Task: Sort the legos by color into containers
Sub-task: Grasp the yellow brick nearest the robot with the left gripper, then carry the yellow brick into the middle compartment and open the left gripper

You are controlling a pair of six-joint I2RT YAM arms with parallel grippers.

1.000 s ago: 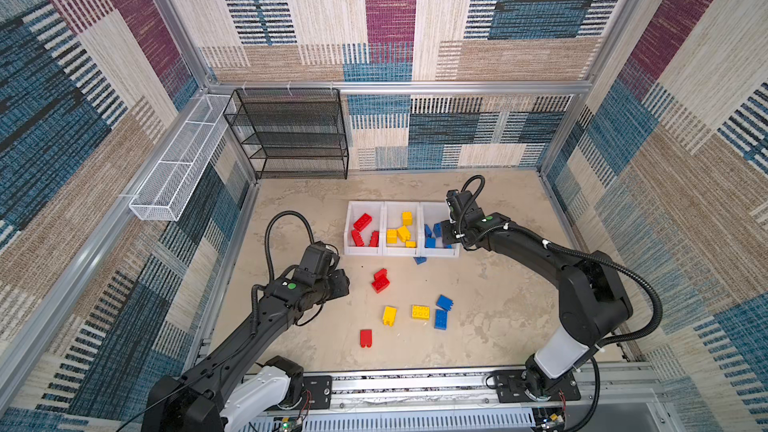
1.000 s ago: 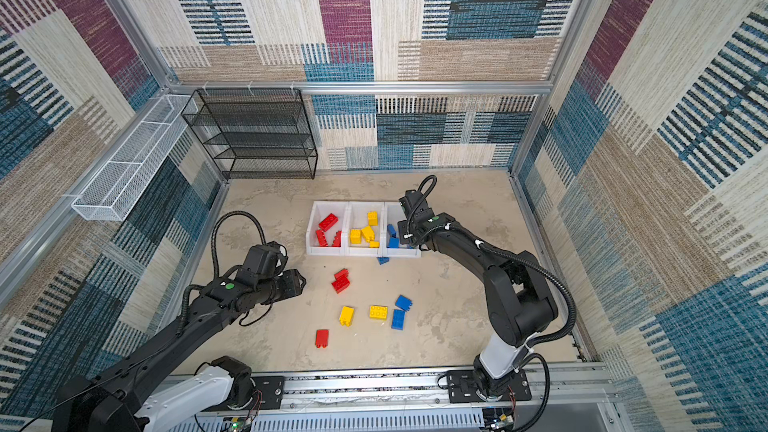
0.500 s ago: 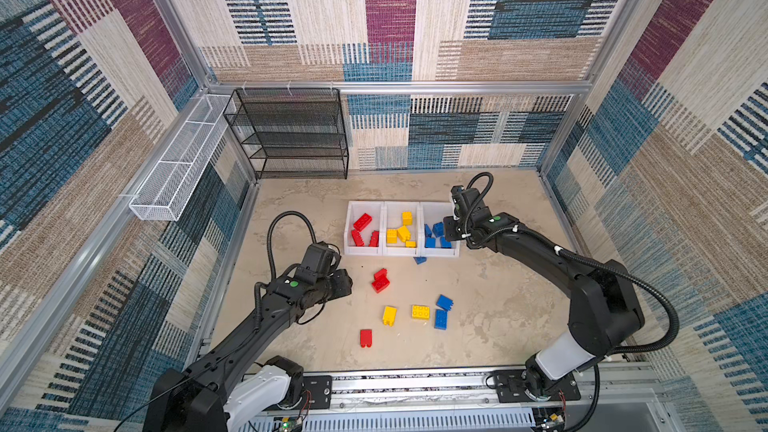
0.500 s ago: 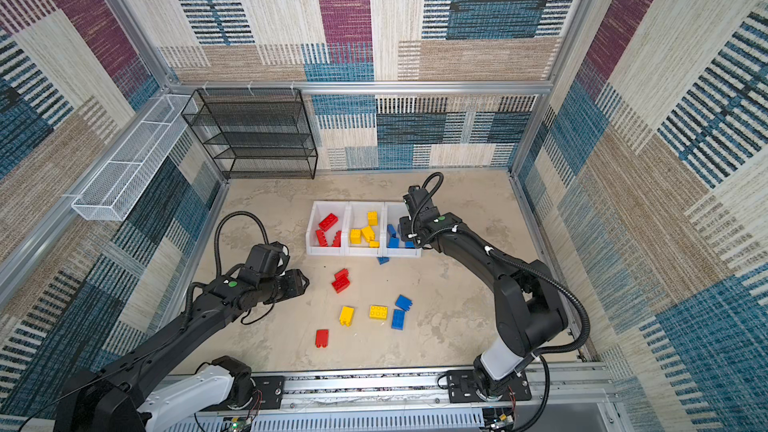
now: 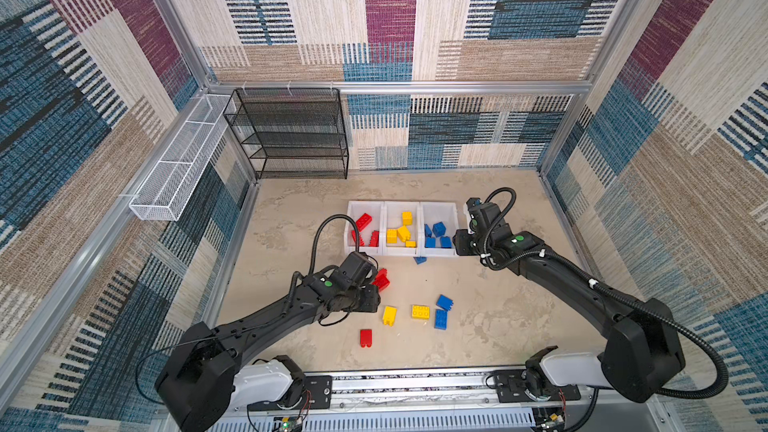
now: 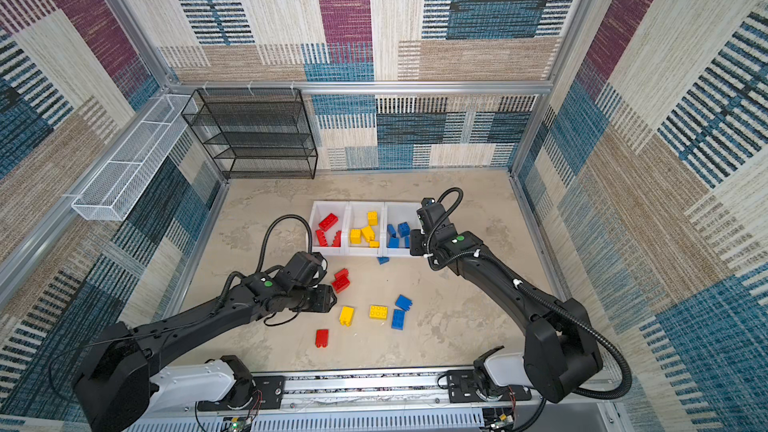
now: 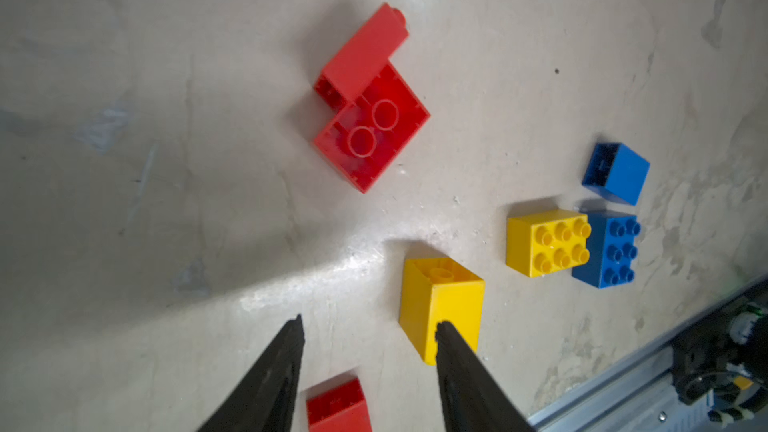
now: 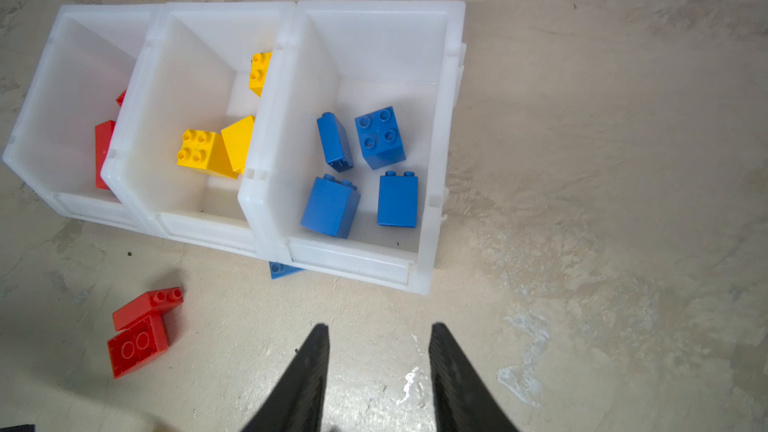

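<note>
Hovering left gripper [image 7: 369, 321] near yellow brick [image 7: 444, 297], right gripper [image 8: 379, 325] parted

Ahead of the black right gripper [image 8: 378, 326], the three containers [image 8: 376, 8] are white and hold red legos [image 5: 363, 222], yellow legos [image 8: 197, 151] and blue legos [image 8: 380, 137], one colour each. Beside the black left gripper [image 7: 369, 321] is a yellow lego [image 7: 440, 292]; farther ahead, two red bricks [image 7: 374, 118]. The floor [image 7: 166, 118] is mottled beige, the walls [image 5: 390, 14] striped patchwork in blue, purple, tan.

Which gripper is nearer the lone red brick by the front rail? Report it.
Left. The left gripper hangs open close by the red brick; the right gripper is far off, open beside the bin of blue bricks.
</note>
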